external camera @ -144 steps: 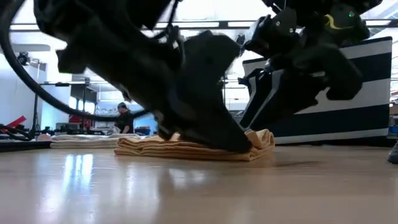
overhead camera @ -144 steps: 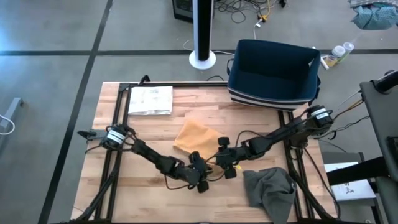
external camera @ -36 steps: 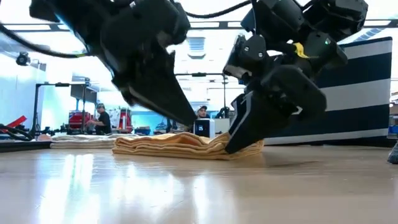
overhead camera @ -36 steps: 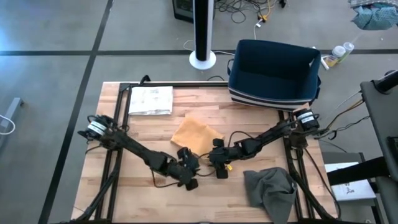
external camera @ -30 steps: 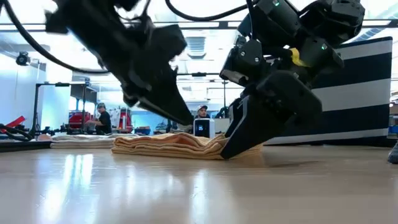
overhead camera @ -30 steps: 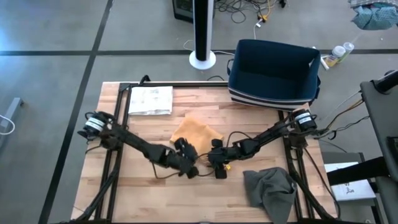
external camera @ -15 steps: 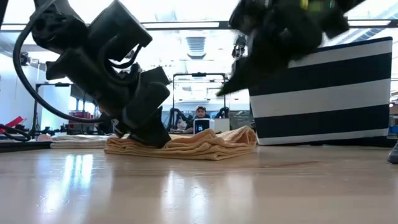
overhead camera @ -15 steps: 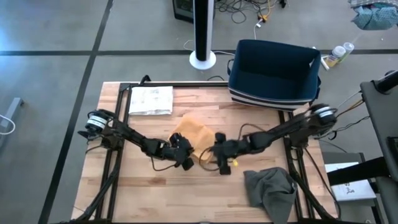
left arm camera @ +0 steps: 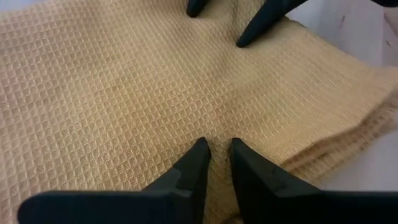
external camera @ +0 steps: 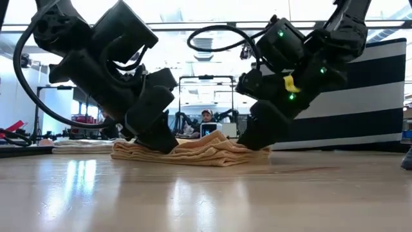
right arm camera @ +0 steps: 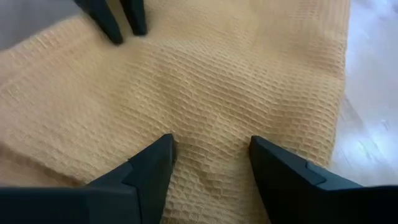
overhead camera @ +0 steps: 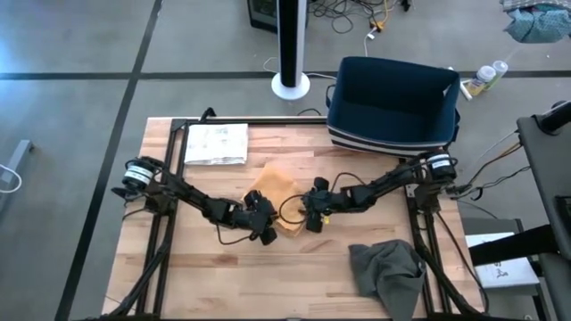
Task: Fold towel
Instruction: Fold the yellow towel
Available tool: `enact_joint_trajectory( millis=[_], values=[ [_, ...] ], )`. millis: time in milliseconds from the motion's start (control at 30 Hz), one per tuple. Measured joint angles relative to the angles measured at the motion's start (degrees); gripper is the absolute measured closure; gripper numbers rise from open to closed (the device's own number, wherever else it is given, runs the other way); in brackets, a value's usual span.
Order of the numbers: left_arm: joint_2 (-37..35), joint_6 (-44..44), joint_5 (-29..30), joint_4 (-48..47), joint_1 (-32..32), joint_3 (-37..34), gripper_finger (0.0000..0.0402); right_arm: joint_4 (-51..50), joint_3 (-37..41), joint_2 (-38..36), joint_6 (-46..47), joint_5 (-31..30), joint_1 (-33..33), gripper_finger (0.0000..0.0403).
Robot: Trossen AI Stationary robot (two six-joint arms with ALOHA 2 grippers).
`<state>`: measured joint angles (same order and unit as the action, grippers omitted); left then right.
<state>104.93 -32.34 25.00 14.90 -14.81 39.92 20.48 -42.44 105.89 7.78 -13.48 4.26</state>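
From above, the orange towel [overhead camera: 277, 198] sits mid-worktop [overhead camera: 214, 267], left gripper [overhead camera: 265, 228] and right gripper [overhead camera: 311, 217] at its opposite sides. Low down, both press its ends. Left wrist: fingers [left arm camera: 200, 163] nearly closed on the weave. Right wrist: fingers [right arm camera: 155, 163] spread wide, gripping nothing.

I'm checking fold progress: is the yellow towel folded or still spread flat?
Folded. The yellow towel lies as a compact stack; layered edges show at its side.

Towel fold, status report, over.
Left gripper nearly shut, tips on yellow towel. Right gripper open, pressing opposite edge. Nothing in the way.
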Motion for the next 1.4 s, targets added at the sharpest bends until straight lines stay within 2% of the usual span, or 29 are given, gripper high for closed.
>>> enact_joint_trajectory(
  millis=[133,300,400,467,667,833,933,1067,1200,1400],
  values=[
    [0.0,-0.1,-0.2,0.0,0.0,-0.2,0.0339,-0.6,0.0,-0.1,-1.4,0.0,0.0,0.0189],
    [0.0,-0.1,-0.5,0.0,0.1,-0.2,0.0341,-5.6,1.4,-9.2,-5.9,0.2,0.2,0.0181],
    [0.0,-0.1,-0.5,0.0,0.1,-0.2,0.0335,-4.0,3.8,-15.5,-6.0,0.1,-0.1,0.0184],
    [0.0,-0.1,-0.6,0.0,0.1,-0.2,0.0332,-2.1,6.5,-16.5,-5.4,-0.2,-0.4,0.0189],
    [0.0,0.0,-0.5,-0.1,0.0,-0.2,0.0332,3.7,12.5,-13.4,1.5,-0.1,-0.6,0.0216],
    [0.0,0.0,-0.6,-0.3,0.0,-0.2,0.0338,4.9,12.8,-9.6,1.9,-0.5,-0.6,0.0234],
    [-0.1,-0.5,-0.6,-0.6,0.0,-0.2,0.0336,2.9,12.9,-11.7,0.1,-0.1,-0.6,0.0239],
    [-0.1,-1.1,-0.7,-1.1,0.0,-0.2,0.0329,-1.2,13.2,-18.4,-3.9,-1.7,-0.6,0.0240],
    [-0.1,-1.2,-0.8,-1.1,0.1,-0.2,0.0328,0.4,13.9,-20.9,-5.3,-3.3,-0.9,0.0239],
    [-0.1,-1.2,-0.9,-1.1,0.1,-0.2,0.0330,4.6,13.7,-14.1,-1.8,-5.9,-1.6,0.0258]
  ],
)
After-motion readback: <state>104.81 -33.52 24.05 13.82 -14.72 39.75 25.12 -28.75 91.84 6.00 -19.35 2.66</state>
